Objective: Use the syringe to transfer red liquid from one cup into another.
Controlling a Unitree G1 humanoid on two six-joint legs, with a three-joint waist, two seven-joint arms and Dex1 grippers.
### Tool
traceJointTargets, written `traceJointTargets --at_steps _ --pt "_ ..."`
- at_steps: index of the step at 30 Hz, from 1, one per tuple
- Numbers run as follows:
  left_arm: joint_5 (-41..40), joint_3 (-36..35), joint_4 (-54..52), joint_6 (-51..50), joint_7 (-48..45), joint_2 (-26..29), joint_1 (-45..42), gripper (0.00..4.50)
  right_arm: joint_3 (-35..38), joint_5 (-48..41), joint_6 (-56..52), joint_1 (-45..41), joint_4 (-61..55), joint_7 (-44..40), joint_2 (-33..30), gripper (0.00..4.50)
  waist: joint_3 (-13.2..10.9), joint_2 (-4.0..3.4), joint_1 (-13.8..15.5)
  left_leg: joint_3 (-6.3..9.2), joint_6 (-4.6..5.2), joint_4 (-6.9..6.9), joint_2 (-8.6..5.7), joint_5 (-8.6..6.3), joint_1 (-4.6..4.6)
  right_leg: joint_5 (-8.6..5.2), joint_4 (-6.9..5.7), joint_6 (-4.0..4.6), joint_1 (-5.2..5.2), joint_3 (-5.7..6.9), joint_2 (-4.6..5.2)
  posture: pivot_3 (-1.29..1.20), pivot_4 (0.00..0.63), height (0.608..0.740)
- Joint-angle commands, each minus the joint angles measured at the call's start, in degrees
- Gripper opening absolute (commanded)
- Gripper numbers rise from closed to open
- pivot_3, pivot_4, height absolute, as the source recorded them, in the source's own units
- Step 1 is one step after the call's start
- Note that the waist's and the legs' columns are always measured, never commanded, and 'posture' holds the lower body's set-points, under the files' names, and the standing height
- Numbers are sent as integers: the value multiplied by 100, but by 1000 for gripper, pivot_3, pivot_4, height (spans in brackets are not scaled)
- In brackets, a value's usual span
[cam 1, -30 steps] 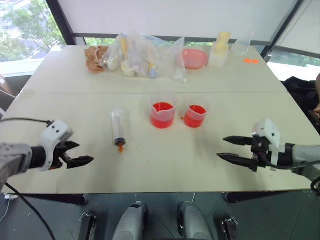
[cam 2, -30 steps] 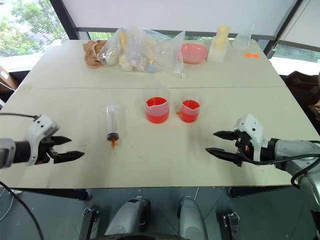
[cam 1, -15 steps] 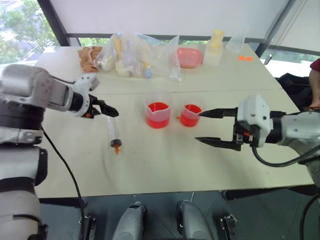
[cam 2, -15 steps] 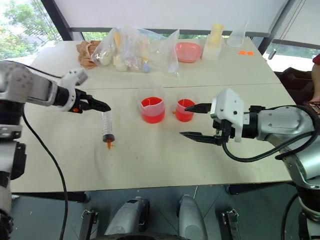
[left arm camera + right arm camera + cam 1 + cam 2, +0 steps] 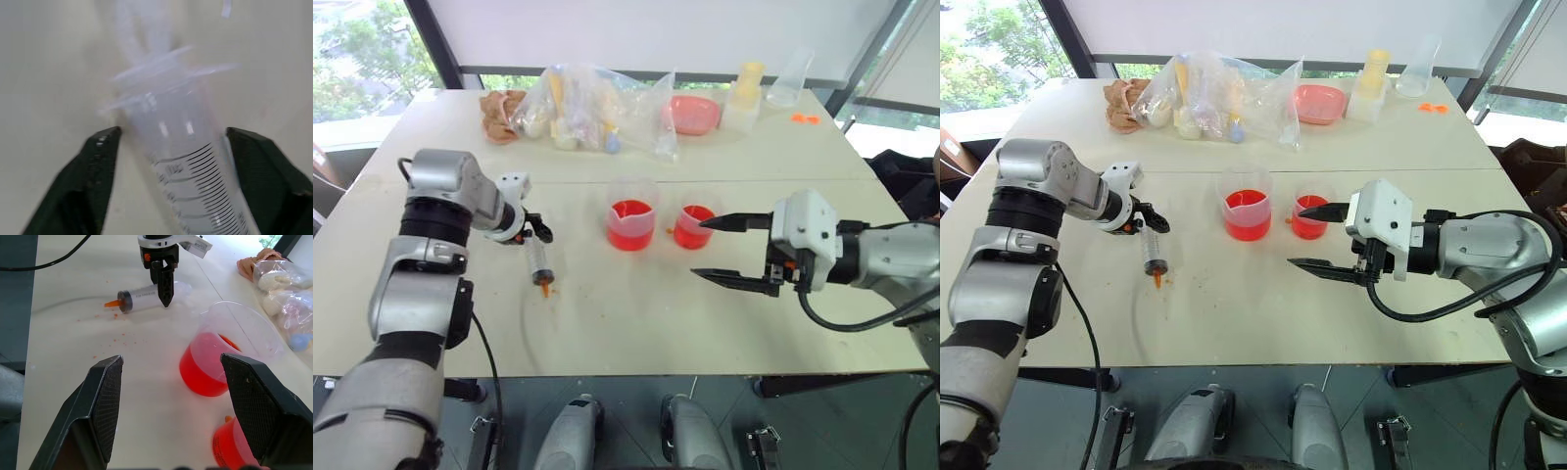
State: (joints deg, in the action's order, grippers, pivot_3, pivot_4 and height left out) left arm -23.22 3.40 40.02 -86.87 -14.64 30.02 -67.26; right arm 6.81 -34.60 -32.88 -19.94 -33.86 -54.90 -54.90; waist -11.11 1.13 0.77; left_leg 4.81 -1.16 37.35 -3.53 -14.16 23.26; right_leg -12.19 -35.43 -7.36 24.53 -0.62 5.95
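Now | left claw (image 5: 168, 142) open astride syringe (image 5: 195, 171) barrel on table | right claw (image 5: 720, 250) open, well apart

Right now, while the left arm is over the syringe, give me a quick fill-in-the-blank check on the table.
1. The syringe lies flat on the ____.
2. The left hand straddles the syringe's barrel with its fingers one on each ____.
3. The larger beaker and the smaller beaker both hold ____ liquid.
4. The right hand hovers open beside the ____ beaker.

Missing words: table; side; red; smaller
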Motion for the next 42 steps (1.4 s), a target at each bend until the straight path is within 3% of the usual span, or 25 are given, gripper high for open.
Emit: traceJointTargets --at_steps 1,3,4,9,11,14,17,23,27,33,42 --pt "163 -163 -75 53 -28 -83 -124 2195 44 -29 12 34 -191 66 36 3328 0 1 -3 0 0 1 0 0 1 1 0 -1 0 0 0 0 150 740" --pt "230 -122 -196 106 -116 -88 -72 1584 40 -28 17 66 -195 89 47 3328 0 1 -8 0 0 0 -1 0 1 1 1 -2 1 0 0 0 150 740" --pt "264 -66 -280 169 -168 -76 -34 1482 45 -30 21 79 -192 99 51 3328 0 1 -8 0 0 -1 -1 0 1 1 0 -2 1 0 0 0 150 740" --pt "273 -209 -1047 1835 -826 -72 12 1455 235 -204 16 -28 -55 194 200 3328 -2 4 -1 0 -2 0 2 1 5 4 1 2 6 -1 0 0 150 740" --pt "-2 -603 -1261 2350 -1200 -104 -289 1455 383 -225 37 -147 87 240 220 3328 -3 5 -2 1 -5 1 2 2 11 7 4 5 11 -1 1 0 150 740" --pt "-246 -1214 -1701 3945 -1589 -238 -595 1455 624 -276 134 -461 409 370 299 3328 -6 8 -7 -1 -5 1 3 2 19 11 11 5 18 -1 1 0 150 740" --pt "-756 -1589 -1922 4391 -2120 -557 -689 1455 594 165 570 -899 881 681 504 3328 -3 3 -15 -4 -5 -2 3 2 18 15 15 5 18 -1 3 0 150 740" --pt "-870 -1252 -1846 5259 -3174 -1254 -267 1455 35 1449 1604 -1895 2041 1341 1017 3328 7 -14 -34 -43 -3 -5 -2 3 -1 16 10 4 6 -9 -2 0 150 740" --pt "-211 -691 -1236 6412 -3721 -1446 -12 1455 -129 1994 2140 -2160 2520 1558 1187 3328 5 -12 -71 -43 -2 -1 -4 3 3 17 9 4 9 -9 -8 0 150 740" --pt "315 -202 -695 7291 -4320 -1492 308 1455 -219 2246 2552 -2443 2841 1624 1434 3328 5 -12 -131 -45 0 -5 -6 1 5 17 11 3 11 -11 -8 0 150 740" --pt "428 -254 -523 7513 -4427 -1605 463 1455 -527 2519 2950 -2781 3286 1567 1852 3328 5 -12 -161 -41 3 -4 -5 1 5 17 8 3 12 -10 -10 0 150 740"
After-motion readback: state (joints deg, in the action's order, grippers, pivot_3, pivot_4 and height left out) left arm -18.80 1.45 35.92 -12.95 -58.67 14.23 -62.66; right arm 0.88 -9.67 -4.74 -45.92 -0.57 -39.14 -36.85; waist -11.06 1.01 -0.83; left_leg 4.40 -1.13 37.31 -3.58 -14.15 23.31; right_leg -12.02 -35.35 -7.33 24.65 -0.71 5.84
